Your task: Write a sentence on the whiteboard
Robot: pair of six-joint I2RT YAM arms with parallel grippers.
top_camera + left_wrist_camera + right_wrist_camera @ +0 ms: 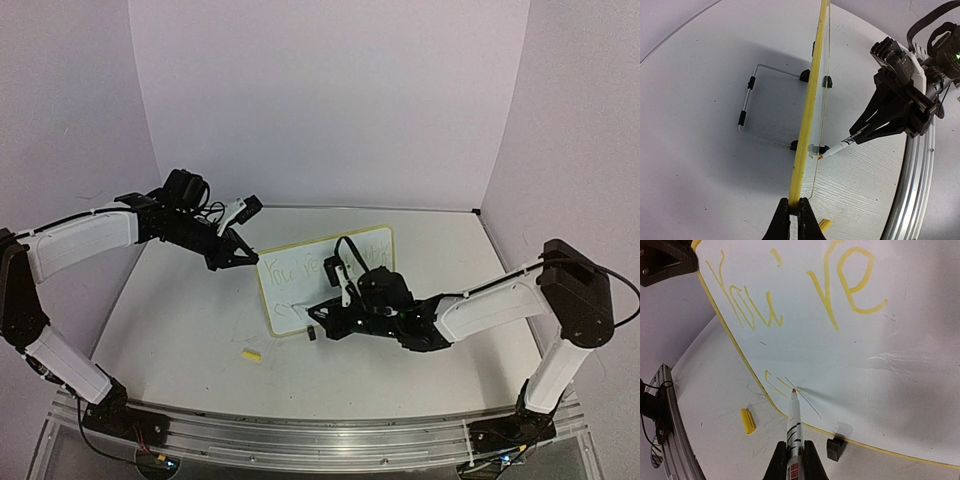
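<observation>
Whiteboard (290,295) propped at frame centre, left gripper (795,217) pinching its rim, right gripper (795,460) clamped on marker (794,412), tip at lower-left stroke. Risk: hard press tips board (feet (836,447) small), smearing sentence (840,285).

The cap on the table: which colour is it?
The cap is yellow; the right wrist view shows it best.

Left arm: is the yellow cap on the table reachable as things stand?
Probably not right now. The left gripper is shut on the whiteboard edge, so it would have to let go first. The cap itself lies uncovered on the table, with nothing beside it.
</observation>
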